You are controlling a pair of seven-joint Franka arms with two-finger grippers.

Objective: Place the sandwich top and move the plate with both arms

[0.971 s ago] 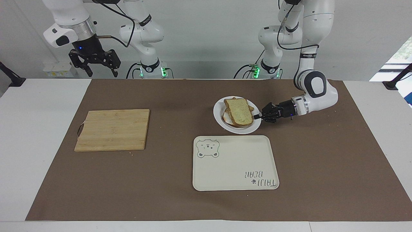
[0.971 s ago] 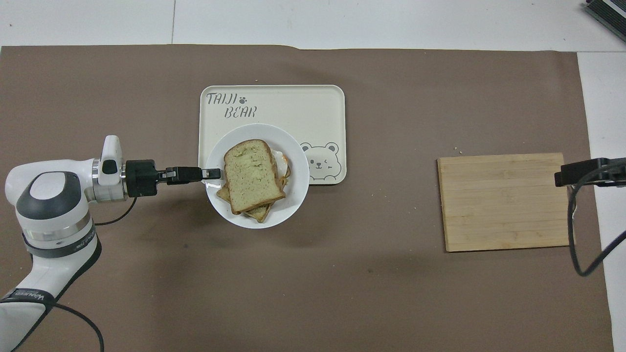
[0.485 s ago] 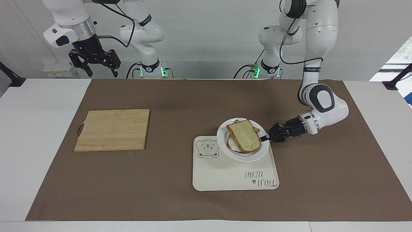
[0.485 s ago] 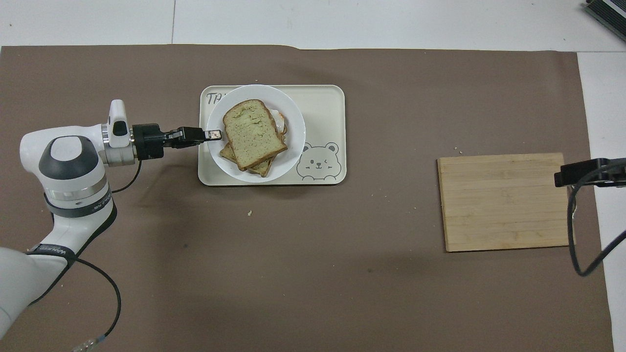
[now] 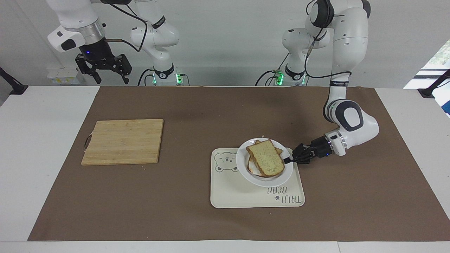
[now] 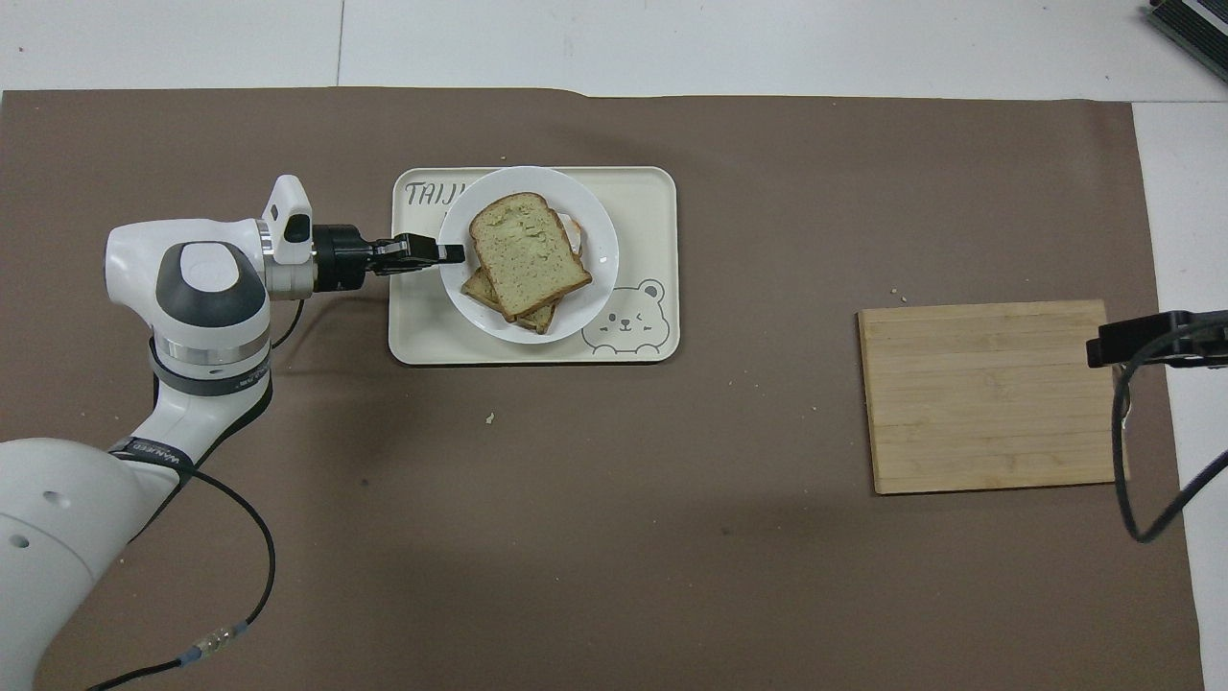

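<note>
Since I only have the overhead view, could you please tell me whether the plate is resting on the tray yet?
Observer: Not yet, I think. In the facing view the plate looks held just above the tray, pinched at its rim by the left hand.
Operator: Thank you. Where is the right hand, please?
Observer: The right hand hangs open and empty, high up near its own base, waiting.

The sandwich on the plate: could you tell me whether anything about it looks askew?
Yes. The sandwich top sits skewed on the lower slice, whose corners stick out beneath it. The left gripper holds the plate over the bear tray.
</note>
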